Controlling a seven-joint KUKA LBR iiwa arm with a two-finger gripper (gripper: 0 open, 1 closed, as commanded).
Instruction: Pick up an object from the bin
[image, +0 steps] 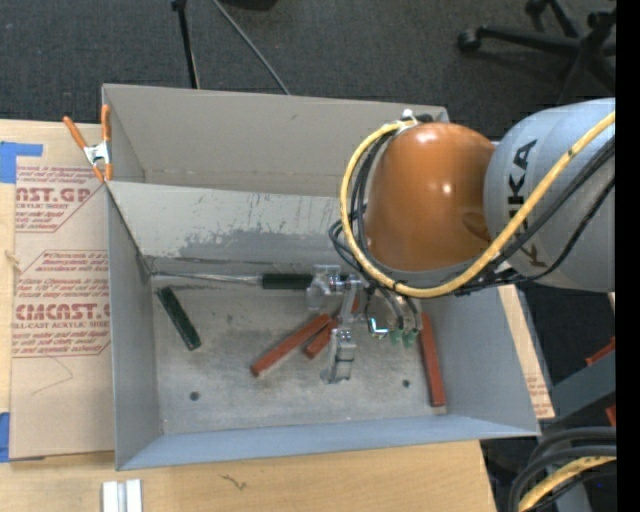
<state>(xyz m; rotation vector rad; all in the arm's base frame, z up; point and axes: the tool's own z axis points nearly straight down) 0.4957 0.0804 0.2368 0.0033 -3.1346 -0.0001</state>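
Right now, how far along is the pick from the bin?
Done: the gripper is down in the middle of the bin, at the right end of a red stick lying on the floor. In hand: nothing visibly lifted; whether it grips that stick I cannot tell. Left: a secure hold and the lift out. The green stick at left and a second red stick at right lie untouched.

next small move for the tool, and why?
Probably nudge it toward the view's left, along the orange-red stick lying diagonally beside it. The tool hangs by that stick's upper right end, not over its middle, so a centred position looks safer for a pick. The red stick by the right wall lies farther off.
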